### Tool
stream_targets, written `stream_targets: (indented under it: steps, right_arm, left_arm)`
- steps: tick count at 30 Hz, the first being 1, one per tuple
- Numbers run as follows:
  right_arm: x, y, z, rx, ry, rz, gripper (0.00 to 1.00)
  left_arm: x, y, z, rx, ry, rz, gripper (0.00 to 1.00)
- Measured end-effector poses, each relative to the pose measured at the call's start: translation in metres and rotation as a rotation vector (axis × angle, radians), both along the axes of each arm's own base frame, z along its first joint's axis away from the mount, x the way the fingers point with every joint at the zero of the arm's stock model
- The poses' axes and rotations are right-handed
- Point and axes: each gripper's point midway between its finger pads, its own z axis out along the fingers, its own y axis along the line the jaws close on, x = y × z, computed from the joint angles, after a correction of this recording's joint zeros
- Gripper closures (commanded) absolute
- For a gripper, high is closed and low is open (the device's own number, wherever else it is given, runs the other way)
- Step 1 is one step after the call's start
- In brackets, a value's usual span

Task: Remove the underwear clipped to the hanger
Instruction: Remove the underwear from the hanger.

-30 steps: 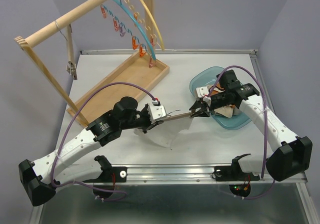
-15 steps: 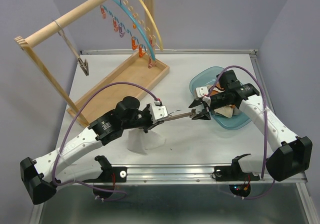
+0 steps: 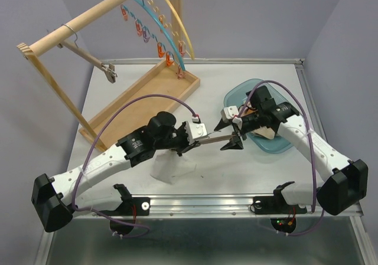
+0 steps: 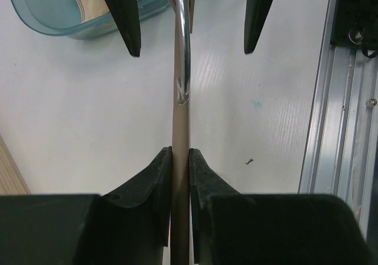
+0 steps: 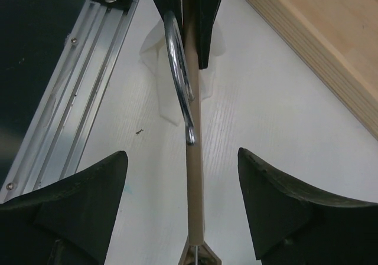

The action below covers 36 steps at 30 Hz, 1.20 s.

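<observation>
My left gripper (image 4: 180, 153) is shut on the beige bar of a hanger (image 4: 180, 120), held level above the table. The hanger's metal hook (image 4: 184, 41) lies along the bar. My right gripper (image 5: 182, 154) stands wide open astride the bar's far end, with neither finger touching it. A white underwear (image 3: 171, 169) lies crumpled on the table under my left gripper (image 3: 199, 140), and shows in the right wrist view too as white underwear (image 5: 160, 49). More underwear (image 3: 255, 108), cream and orange, sits in the blue bowl (image 3: 277, 149) behind my right gripper (image 3: 229, 133).
A wooden rack (image 3: 88, 22) stands at the back left with a second hanger (image 3: 88, 57) swinging from its rail and coloured clips on curved strips (image 3: 160, 33). Its wooden tray base (image 3: 150, 97) lies left of centre. A metal rail (image 3: 207, 201) runs along the near edge.
My right gripper has opened wide off the hanger. The white underwear dropped from the hanger onto the table. The left arm pushed the hanger rightwards. The rack's hanger swung right.
</observation>
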Motion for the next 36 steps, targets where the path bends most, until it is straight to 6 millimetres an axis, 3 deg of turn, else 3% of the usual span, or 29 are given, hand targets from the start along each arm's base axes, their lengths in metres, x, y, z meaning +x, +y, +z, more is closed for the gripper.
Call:
stream_targets:
  steps: [2, 5, 13, 14, 16, 17, 18, 21, 24, 26, 31, 36]
  right_arm:
    - [-0.002, 0.006, -0.007, -0.023, 0.001, 0.001, 0.26]
    - [-0.003, 0.009, -0.020, -0.068, 0.006, -0.015, 0.43]
    - [0.005, 0.011, -0.025, -0.093, -0.018, -0.054, 0.80]
    - [0.006, 0.011, -0.025, -0.094, -0.022, -0.056, 0.90]
    - [0.006, 0.010, -0.023, -0.092, -0.033, -0.058, 0.99]
    - [0.006, 0.010, -0.021, -0.091, -0.042, -0.058, 1.00]
    - [0.006, 0.009, -0.020, -0.091, -0.051, -0.060, 0.99]
    - [0.007, 0.008, -0.017, -0.088, -0.068, -0.066, 0.99]
    - [0.008, 0.005, -0.020, -0.103, -0.077, -0.083, 1.00]
    - [0.009, 0.003, -0.026, -0.121, -0.079, -0.095, 1.00]
    - [0.012, -0.006, -0.040, -0.177, -0.084, -0.131, 0.99]
    - [0.017, -0.014, -0.038, -0.208, -0.125, -0.181, 0.99]
  left_arm:
    - [0.001, -0.004, 0.001, -0.004, 0.004, -0.001, 1.00]
    - [0.003, -0.009, 0.004, -0.019, 0.003, -0.005, 1.00]
    - [0.002, -0.013, 0.009, -0.043, 0.006, -0.008, 1.00]
    - [0.001, -0.014, 0.009, -0.044, 0.007, -0.011, 1.00]
    - [0.001, -0.014, 0.009, -0.048, 0.008, -0.009, 1.00]
    - [0.001, -0.014, 0.010, -0.053, 0.009, -0.008, 0.98]
    - [0.002, -0.015, 0.012, -0.059, 0.008, -0.004, 0.83]
    - [0.003, -0.015, 0.016, -0.070, -0.001, 0.005, 0.52]
    - [0.006, -0.015, 0.029, -0.108, -0.033, 0.022, 0.33]
    - [0.006, -0.011, 0.043, -0.144, -0.062, 0.031, 0.26]
    - [0.003, 0.000, 0.082, -0.241, -0.162, 0.046, 0.23]
    - [-0.005, 0.019, 0.099, -0.265, -0.271, 0.032, 0.21]
